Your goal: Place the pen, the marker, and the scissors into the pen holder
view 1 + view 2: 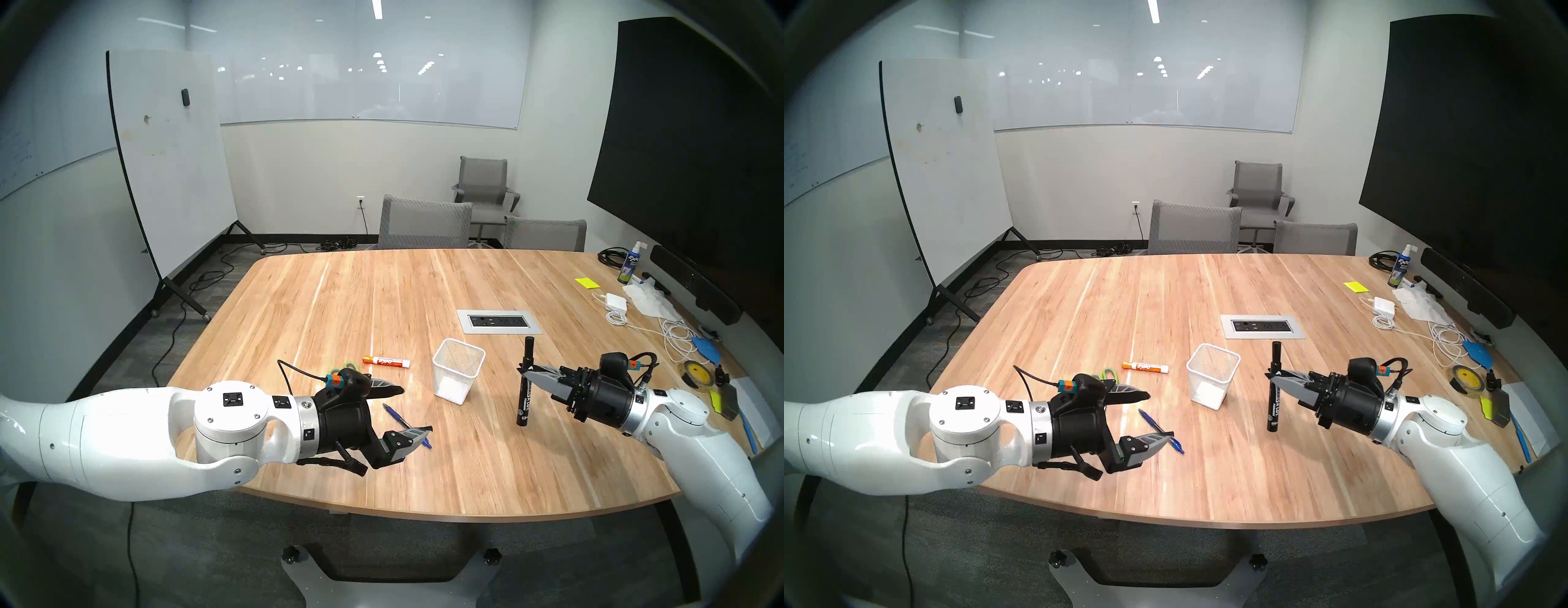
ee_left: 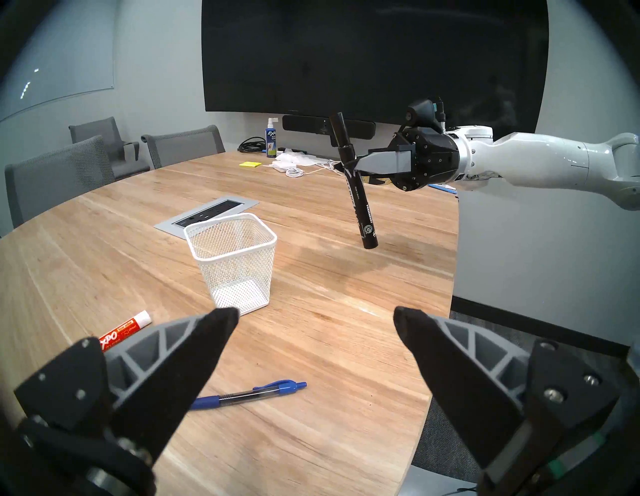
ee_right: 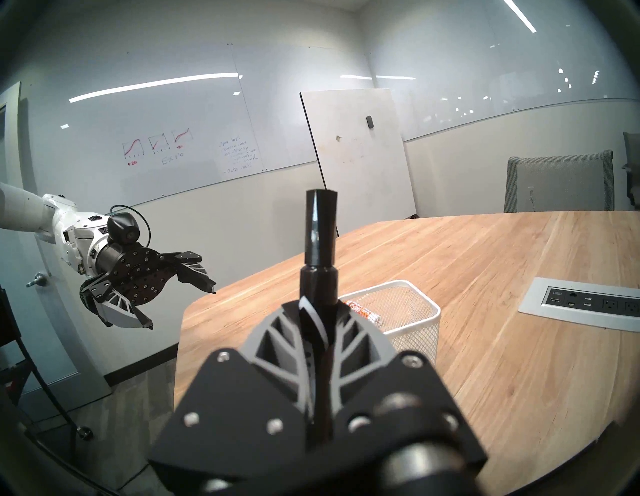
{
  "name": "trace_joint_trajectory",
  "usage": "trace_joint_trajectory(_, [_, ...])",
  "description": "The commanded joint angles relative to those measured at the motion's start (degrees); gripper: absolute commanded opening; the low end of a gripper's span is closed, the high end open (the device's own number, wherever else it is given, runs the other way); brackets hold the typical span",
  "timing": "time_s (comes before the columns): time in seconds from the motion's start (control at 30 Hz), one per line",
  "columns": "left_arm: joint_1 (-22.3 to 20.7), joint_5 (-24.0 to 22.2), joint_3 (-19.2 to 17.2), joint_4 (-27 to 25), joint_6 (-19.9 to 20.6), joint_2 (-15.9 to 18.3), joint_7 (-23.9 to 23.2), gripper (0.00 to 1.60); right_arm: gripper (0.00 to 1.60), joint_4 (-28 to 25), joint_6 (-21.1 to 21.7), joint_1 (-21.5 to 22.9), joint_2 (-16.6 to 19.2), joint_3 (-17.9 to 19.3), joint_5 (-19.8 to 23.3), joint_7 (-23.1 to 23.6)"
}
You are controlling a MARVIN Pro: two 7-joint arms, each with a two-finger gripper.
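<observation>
My right gripper [image 1: 524, 372] is shut on a thick black marker [image 1: 522, 403], holding it nearly upright above the table, right of the pen holder [image 1: 454, 382], a white mesh cup with nothing showing inside. In the right wrist view the marker [image 3: 320, 225] rises between the fingers. My left gripper [image 1: 416, 408] hovers open over the blue pen [image 1: 396, 417], which lies flat near the front edge; the left wrist view shows the pen [image 2: 249, 395] below the fingertips. The scissors [image 1: 345, 366] show only their green handles behind the left wrist. An orange-capped white marker [image 1: 386, 362] lies left of the holder.
A grey power outlet panel [image 1: 498, 321] is set into the wooden table [image 1: 382, 297] behind the holder. The right side holds a spray bottle [image 1: 628, 266], a charger with cables [image 1: 615, 302], a tape roll [image 1: 695, 371] and papers. Chairs [image 1: 424, 223] stand at the far edge.
</observation>
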Motion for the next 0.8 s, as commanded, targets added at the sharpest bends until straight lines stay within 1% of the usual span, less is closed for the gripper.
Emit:
trace_joint_trajectory(0.0, [-0.41, 0.08, -0.54, -0.35, -0.52, -0.14, 0.17, 1.60, 0.00, -3.18, 1.19, 3.28, -2.48, -1.61, -0.11, -3.46])
trace_joint_trajectory(0.13, [-0.42, 0.06, -0.53, -0.35, -0.50, -0.14, 0.15, 1.60, 0.00, -4.40, 1.91, 5.25, -4.24, -3.00, -0.50, -6.26])
trace_joint_trajectory(0.17, [-0.43, 0.05, -0.53, -0.34, -0.48, -0.15, 0.14, 1.60, 0.00, -4.77, 2.38, 6.42, -5.06, -3.72, -0.64, -7.46])
trace_joint_trajectory(0.2, [-0.43, 0.05, -0.53, -0.34, -0.48, -0.15, 0.14, 1.60, 0.00, -4.77, 2.38, 6.42, -5.06, -3.72, -0.64, -7.46])
trace_joint_trajectory(0.27, [-0.43, 0.05, -0.53, -0.34, -0.47, -0.15, 0.13, 1.60, 0.00, -5.06, 2.72, 7.66, -5.86, -4.43, -1.05, -8.89])
trace_joint_trajectory(0.3, [-0.44, 0.04, -0.52, -0.33, -0.46, -0.15, 0.12, 1.60, 0.00, -5.07, 3.19, 9.07, -6.61, -5.14, -1.33, -10.06])
trace_joint_trajectory(0.33, [-0.44, 0.04, -0.52, -0.33, -0.46, -0.15, 0.12, 1.60, 0.00, -5.07, 3.19, 9.07, -6.61, -5.14, -1.33, -10.06])
trace_joint_trajectory(0.4, [-0.44, 0.03, -0.52, -0.33, -0.45, -0.15, 0.12, 1.60, 0.00, -5.19, 3.59, 10.11, -7.59, -5.49, -1.63, -11.72])
trace_joint_trajectory(0.53, [-0.45, 0.02, -0.51, -0.33, -0.45, -0.15, 0.12, 1.60, 0.00, -4.47, 4.38, 12.83, -9.25, -6.52, -2.21, -14.19])
trace_joint_trajectory(0.63, [-0.45, 0.03, -0.51, -0.33, -0.47, -0.15, 0.13, 1.60, 0.00, -4.11, 5.29, 13.85, -10.46, -6.75, -3.10, -16.13])
trace_joint_trajectory(0.67, [-0.45, 0.03, -0.51, -0.33, -0.47, -0.15, 0.13, 1.60, 0.00, -3.12, 6.32, 15.52, -10.65, -7.77, -2.84, -16.43])
trace_joint_trajectory(0.7, [-0.45, 0.03, -0.51, -0.33, -0.47, -0.15, 0.13, 1.60, 0.00, -3.74, 6.75, 14.52, -11.54, -6.57, -3.38, -17.32])
trace_joint_trajectory(0.73, [-0.46, 0.02, -0.51, -0.33, -0.47, -0.15, 0.13, 1.60, 0.00, -2.96, 6.99, 15.80, -11.74, -7.29, -3.61, -17.76])
trace_joint_trajectory(0.77, [-0.46, 0.02, -0.51, -0.33, -0.47, -0.15, 0.13, 1.60, 0.00, -1.51, 7.31, 18.01, -11.72, -8.77, -3.53, -17.67])
